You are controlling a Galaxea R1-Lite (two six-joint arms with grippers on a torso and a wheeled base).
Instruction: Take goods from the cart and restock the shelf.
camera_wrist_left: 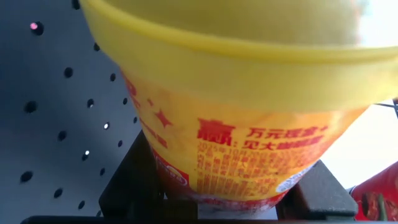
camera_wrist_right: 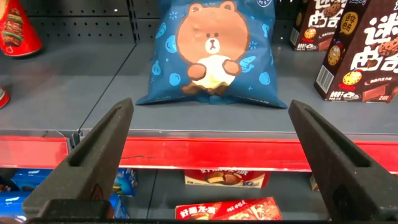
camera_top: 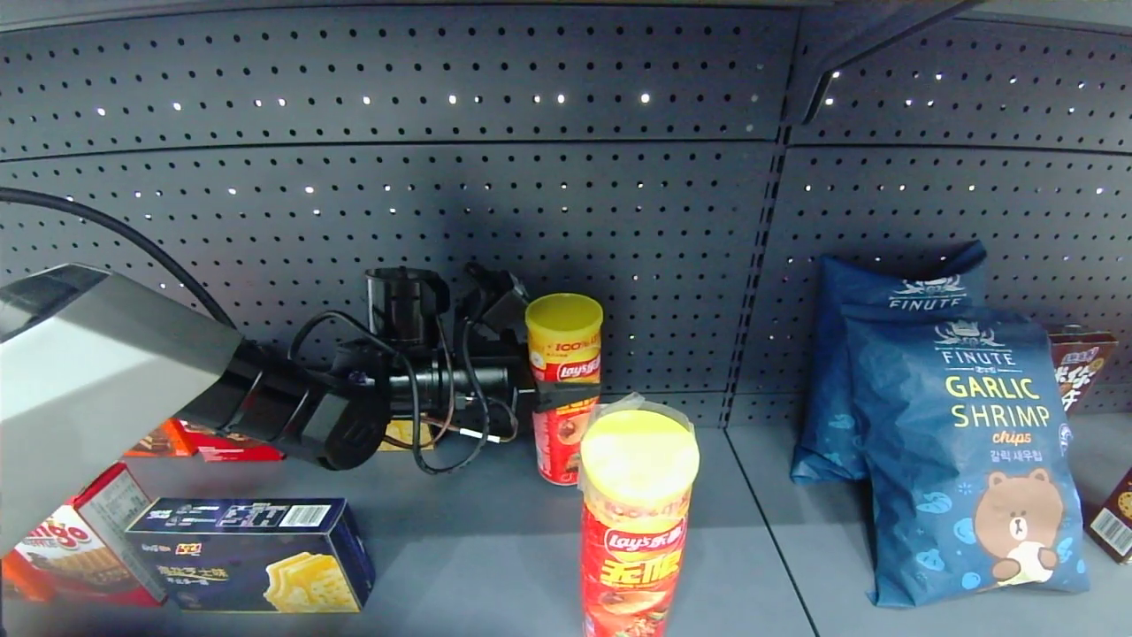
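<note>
At back of shelf (camera_top: pixel 495 531), by pegboard (camera_top: pixel 398 203): found can (camera_top: pixel 563 341) upright, base seemingly on deck, clenched mid-body by left end effector (camera_top: pixel 566 396). Prob. gripped at waist to hold it plumb for set-down. Set behind front can (camera_top: pixel 637 522), label outward, presumably to build a row. Not yet let go, so placing judged nearly done. Found right end effector (camera_wrist_right: pixel 211 155) spread wide, holding nothing, out front of shelf edge facing bag (camera_wrist_right: pixel 208 53), prob. out of left arm's way.
</note>
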